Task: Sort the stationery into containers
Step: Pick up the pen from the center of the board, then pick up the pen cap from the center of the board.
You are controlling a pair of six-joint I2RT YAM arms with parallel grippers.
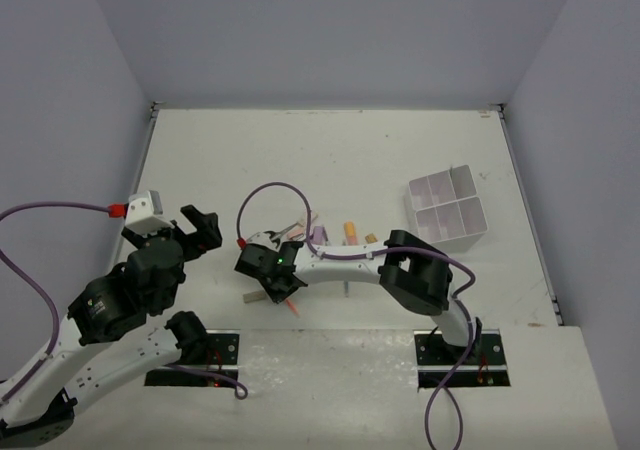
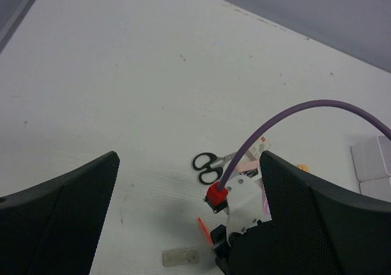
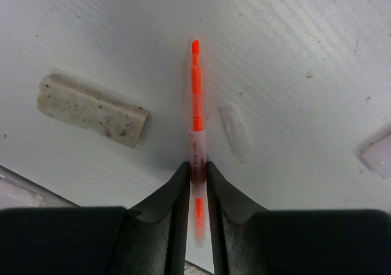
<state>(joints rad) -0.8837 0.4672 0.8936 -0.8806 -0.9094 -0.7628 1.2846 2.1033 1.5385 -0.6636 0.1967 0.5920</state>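
Note:
A thin orange pen (image 3: 195, 98) lies on the white table, and my right gripper (image 3: 196, 168) is shut on its clear middle section, a finger pressing each side. In the top view that gripper (image 1: 284, 288) reaches left of centre, with the pen's orange tip (image 1: 293, 310) poking out toward the near edge. A speckled grey eraser (image 3: 91, 110) lies just left of the pen. Black-handled scissors (image 2: 211, 167) lie beyond it. My left gripper (image 1: 200, 228) hangs wide open above the table at the left, holding nothing. The white divided tray (image 1: 447, 208) stands at the right.
A clear pen cap (image 3: 235, 134) lies right of the pen. Pink and purple markers (image 1: 318, 234), an orange marker (image 1: 350, 232) and a small tan eraser (image 1: 370, 237) sit behind the right arm's forearm. A purple cable loops over the right wrist. Grey walls bound the table.

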